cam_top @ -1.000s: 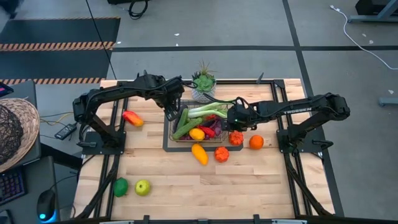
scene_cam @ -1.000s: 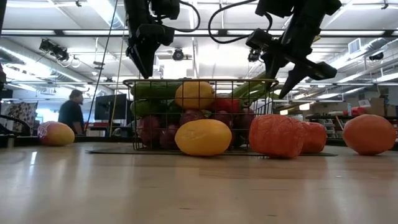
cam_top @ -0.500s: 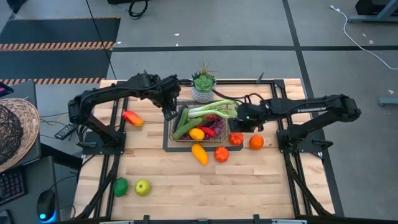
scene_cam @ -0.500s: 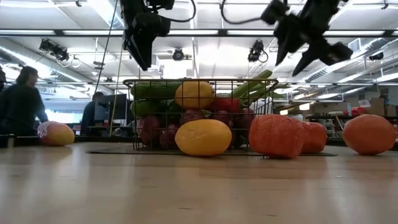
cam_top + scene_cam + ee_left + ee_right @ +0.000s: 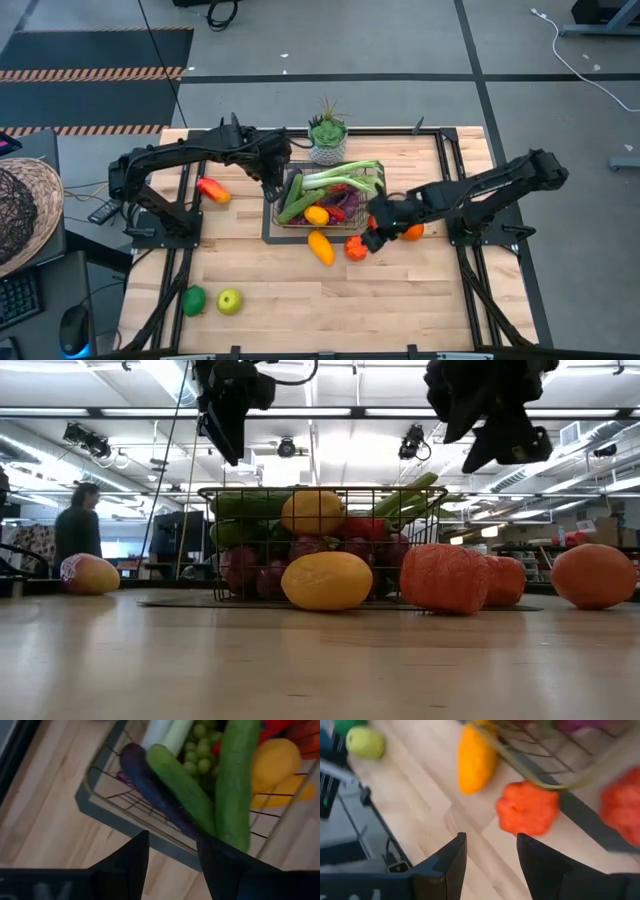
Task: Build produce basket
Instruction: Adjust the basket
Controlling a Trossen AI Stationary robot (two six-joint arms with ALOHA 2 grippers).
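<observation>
The dark wire basket stands on a dark mat at the table's middle, holding leek, cucumbers, grapes, a purple vegetable and a yellow fruit. My left gripper hangs open above the basket's left rim. My right gripper is open above two orange-red fruits by the basket's near right corner. In the right wrist view one orange-red fruit lies ahead of the open gripper. In the low view both grippers are higher than the basket.
An orange lies right of the right gripper, and a yellow fruit lies in front of the basket. A red-yellow fruit lies at the left, two green fruits near the near left corner. A potted succulent stands behind the basket.
My right gripper has risen out of the basket's right side and moved toward the table's near edge, staying open; it now hangs over the orange-red fruits. The produce in the basket has stayed put.
</observation>
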